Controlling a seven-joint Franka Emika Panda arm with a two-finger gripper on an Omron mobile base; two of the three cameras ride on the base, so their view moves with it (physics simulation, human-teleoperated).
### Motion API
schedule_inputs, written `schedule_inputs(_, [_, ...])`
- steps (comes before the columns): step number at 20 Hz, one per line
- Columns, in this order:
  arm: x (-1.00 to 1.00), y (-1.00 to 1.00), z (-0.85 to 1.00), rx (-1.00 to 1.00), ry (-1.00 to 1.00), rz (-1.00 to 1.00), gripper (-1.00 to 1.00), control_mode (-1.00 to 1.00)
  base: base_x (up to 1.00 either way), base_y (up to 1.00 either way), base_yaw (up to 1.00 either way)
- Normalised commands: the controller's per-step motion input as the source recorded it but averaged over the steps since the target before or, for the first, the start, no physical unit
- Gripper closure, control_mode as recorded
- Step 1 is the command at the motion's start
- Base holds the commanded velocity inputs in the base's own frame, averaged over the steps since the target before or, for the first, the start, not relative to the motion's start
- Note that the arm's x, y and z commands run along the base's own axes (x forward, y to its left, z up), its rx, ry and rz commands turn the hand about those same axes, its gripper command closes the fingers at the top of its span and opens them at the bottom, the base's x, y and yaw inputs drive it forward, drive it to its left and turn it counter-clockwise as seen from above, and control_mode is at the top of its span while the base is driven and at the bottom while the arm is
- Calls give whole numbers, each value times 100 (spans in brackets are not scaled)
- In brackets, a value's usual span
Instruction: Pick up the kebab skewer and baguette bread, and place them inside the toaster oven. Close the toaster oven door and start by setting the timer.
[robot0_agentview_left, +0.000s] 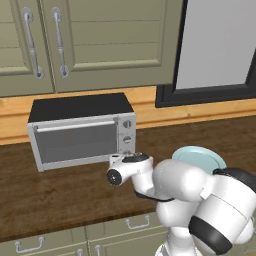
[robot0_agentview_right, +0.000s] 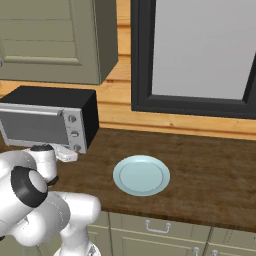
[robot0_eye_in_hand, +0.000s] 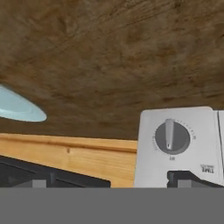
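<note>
Kitchen run: dark wood counter (robot0_agentview_right: 210, 170) under olive cabinets (robot0_agentview_left: 100, 45), window (robot0_agentview_right: 200, 50) to the right. Fingers (robot0_eye_in_hand: 186, 178) were at full spread with nothing between them; in the hand view only the dark tip tops showed, just under the bottom knob (robot0_eye_in_hand: 171, 137). Gripper (robot0_agentview_left: 131, 155) sat right in front of the toaster oven (robot0_agentview_left: 80, 129) knob column, at its lowest dial, hand rolled so that view ran upside down. Toaster oven door (robot0_agentview_left: 77, 141) looked shut, bar handle along its top edge. Kebab skewer and baguette bread: couldn't tell where they were; likely inside, but the grey glass didn't show it. Pale blue plate (robot0_agentview_right: 141, 175) right of the oven was bare.

Judgement: step was the timer. To do it well: centre both tips astride the knob's raised bar, push in square to the panel, close fully before turning, then rotate about the knob's own axis. Off-centre grip would slip off the ridge.
</note>
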Motion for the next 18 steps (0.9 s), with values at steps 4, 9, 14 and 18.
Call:
schedule_inputs(4, [11,1,-8,-11,0,8,-100,-100,0,0,0])
schedule_inputs(9, [16,6,0,-7,0,10,-100,-100,0,0,0])
schedule_inputs(14, [13,4,-2,-3,0,11,-100,-100,0,0,0])
schedule_inputs(18, [18,1,-3,-1,0,10,-100,-100,0,0,0])
